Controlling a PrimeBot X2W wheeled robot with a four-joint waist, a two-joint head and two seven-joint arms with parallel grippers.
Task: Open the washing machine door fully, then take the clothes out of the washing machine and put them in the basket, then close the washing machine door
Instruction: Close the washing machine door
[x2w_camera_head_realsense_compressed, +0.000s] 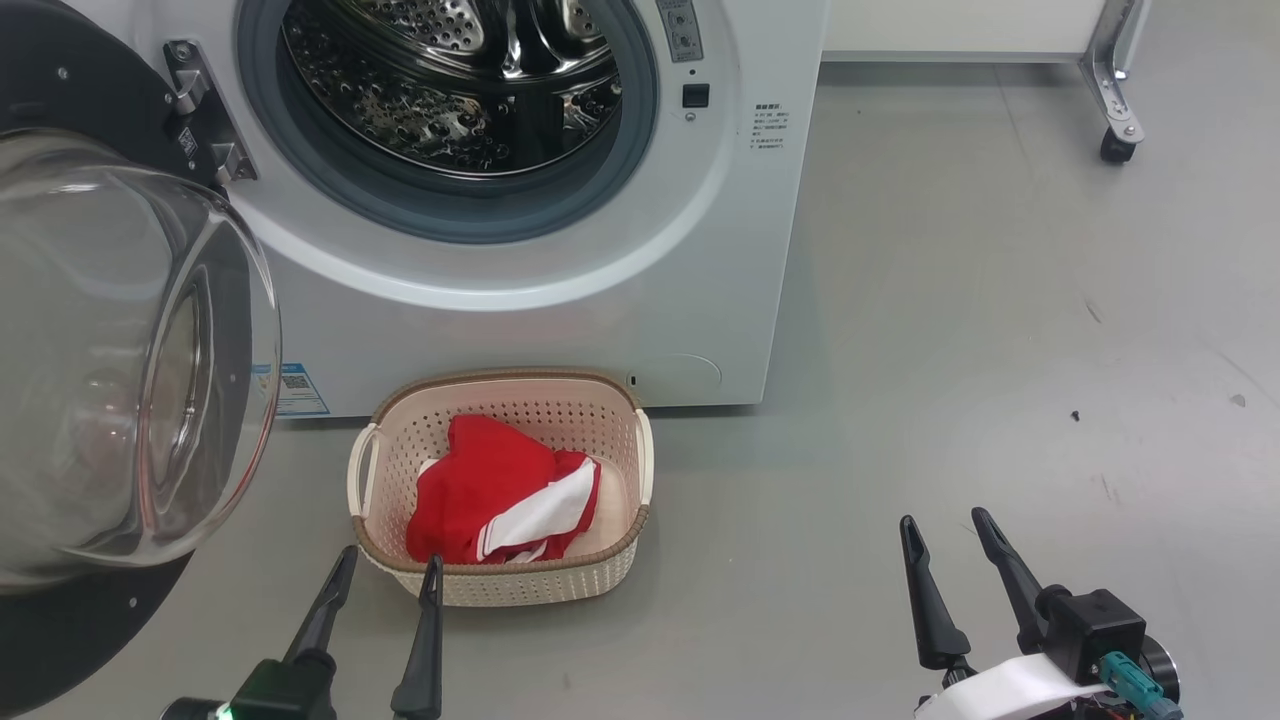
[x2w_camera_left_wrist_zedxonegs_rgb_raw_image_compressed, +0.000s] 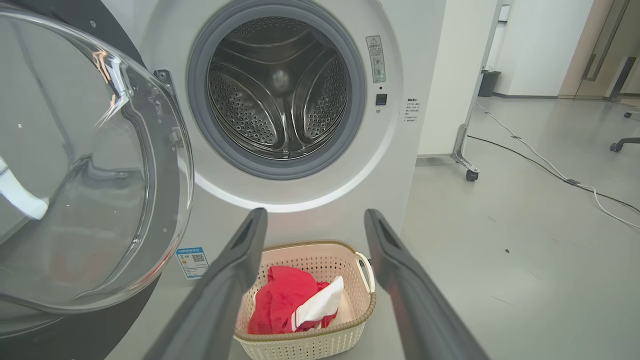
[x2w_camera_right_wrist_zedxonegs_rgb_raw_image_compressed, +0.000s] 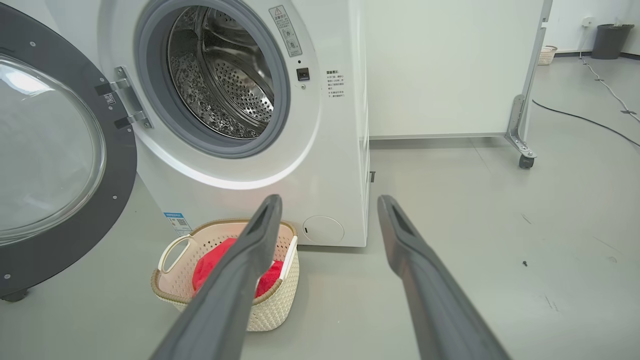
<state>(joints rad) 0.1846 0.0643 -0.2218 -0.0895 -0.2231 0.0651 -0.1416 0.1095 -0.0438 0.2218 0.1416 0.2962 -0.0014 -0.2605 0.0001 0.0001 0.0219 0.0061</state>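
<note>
A: What's at the far left?
B: The door, swung wide open. Next to it is the washer, with its steel drum in plain sight.
A: And the left gripper?
B: Fingers spread and holding nothing, tips just short of the basket.
A: Where are the clothes?
B: Heaped in the basket, which sits on the floor just in front of the washer.
A: And the right gripper?
B: Also spread and holding nothing, well right of the basket.
</note>
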